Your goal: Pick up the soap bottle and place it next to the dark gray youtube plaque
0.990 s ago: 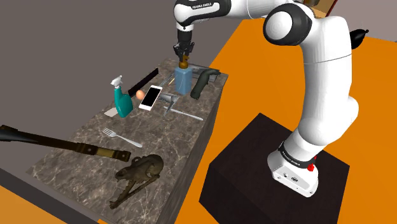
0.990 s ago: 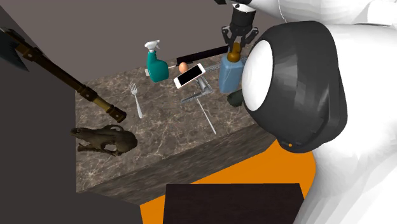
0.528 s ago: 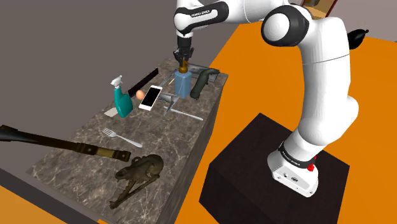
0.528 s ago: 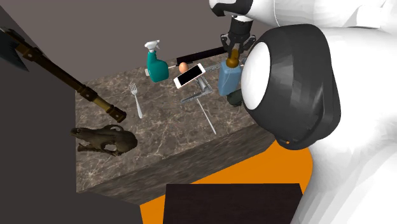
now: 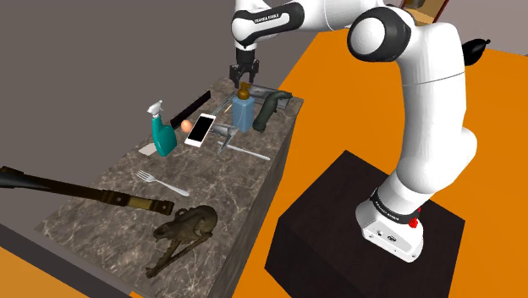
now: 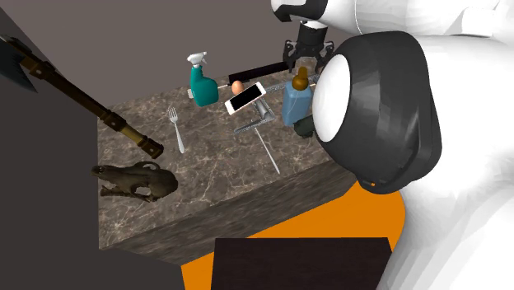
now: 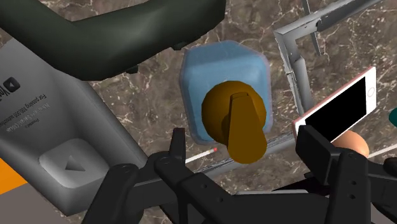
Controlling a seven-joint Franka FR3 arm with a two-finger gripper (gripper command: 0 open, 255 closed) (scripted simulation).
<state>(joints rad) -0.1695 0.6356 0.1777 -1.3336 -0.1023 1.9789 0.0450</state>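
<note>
Soap bottle (image 7: pixel 198 71) is standing upright on the tabletop (image 5: pixel 227 188), just beside the grey YouTube plaque (image 7: pixel 58 147). I'd guess rigid plastic, lightish and a bit slick, so grab the squarish blue body, not the brown pump (image 7: pixel 234 124). Tool (image 7: pixel 245 139) hovers above it, fingers spread, gripping nothing.

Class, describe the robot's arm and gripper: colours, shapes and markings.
The arm has rounded white links with dark grey joint caps, a black wrist band with white lettering, and a small red button at its base. The gripper is all black, with two blocky fingers.
</note>
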